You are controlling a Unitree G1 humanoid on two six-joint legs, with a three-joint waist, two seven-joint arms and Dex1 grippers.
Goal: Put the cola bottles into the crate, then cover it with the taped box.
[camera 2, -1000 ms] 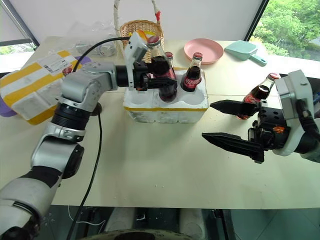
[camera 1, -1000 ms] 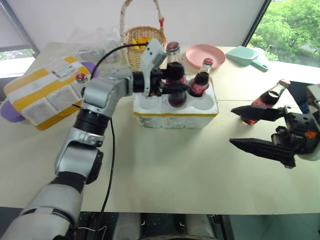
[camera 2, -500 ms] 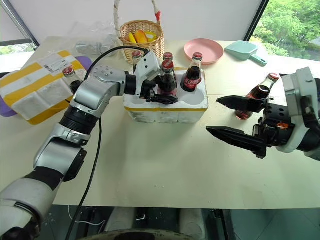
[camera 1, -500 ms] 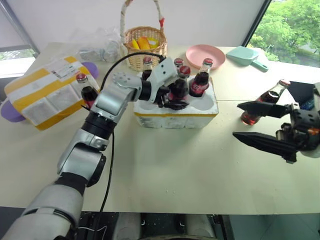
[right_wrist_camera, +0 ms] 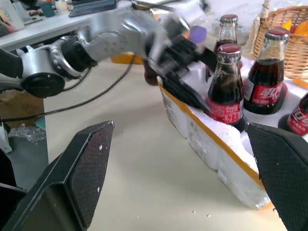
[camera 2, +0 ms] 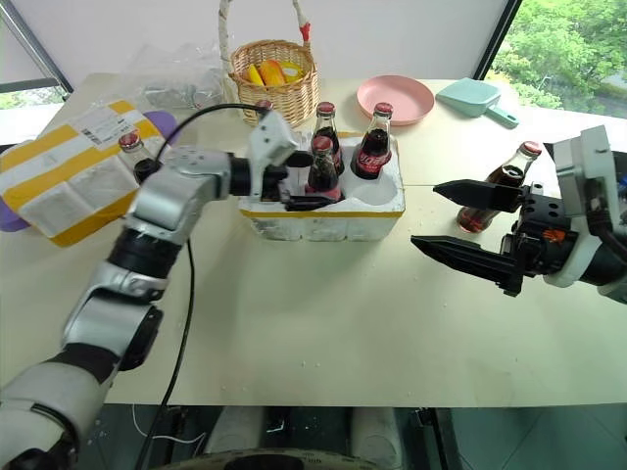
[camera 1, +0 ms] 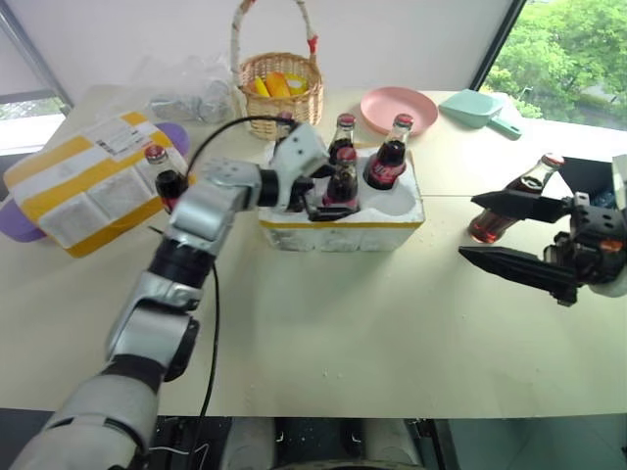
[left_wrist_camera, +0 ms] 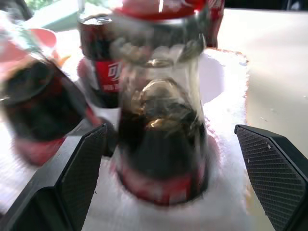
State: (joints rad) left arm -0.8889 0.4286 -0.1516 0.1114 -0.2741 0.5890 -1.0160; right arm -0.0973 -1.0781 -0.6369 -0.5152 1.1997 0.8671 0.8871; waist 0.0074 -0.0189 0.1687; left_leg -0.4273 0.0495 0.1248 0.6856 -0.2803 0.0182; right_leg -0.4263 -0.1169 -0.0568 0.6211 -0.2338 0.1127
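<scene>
Bottle [camera 1: 513, 203] stands upright at frame right on the counter [camera 1: 323, 313], between the right gripper's [camera 1: 502, 230] spread jaws; left gripper [camera 2: 294, 181], jaws spread, flanks a crate [camera 1: 392, 211] bottle.

Wicker basket [camera 1: 281, 83], pink plate [camera 1: 398, 109], teal dustpan [camera 1: 480, 110]

**A test room by a window**

You're at a pale table [camera 1: 392, 333] in what looks like an office or lab: behind it a plain white wall [camera 1: 392, 39], a window [camera 1: 568, 49] onto trees beside that, and desks with clutter [right_wrist_camera: 29, 24] across the room.
</scene>
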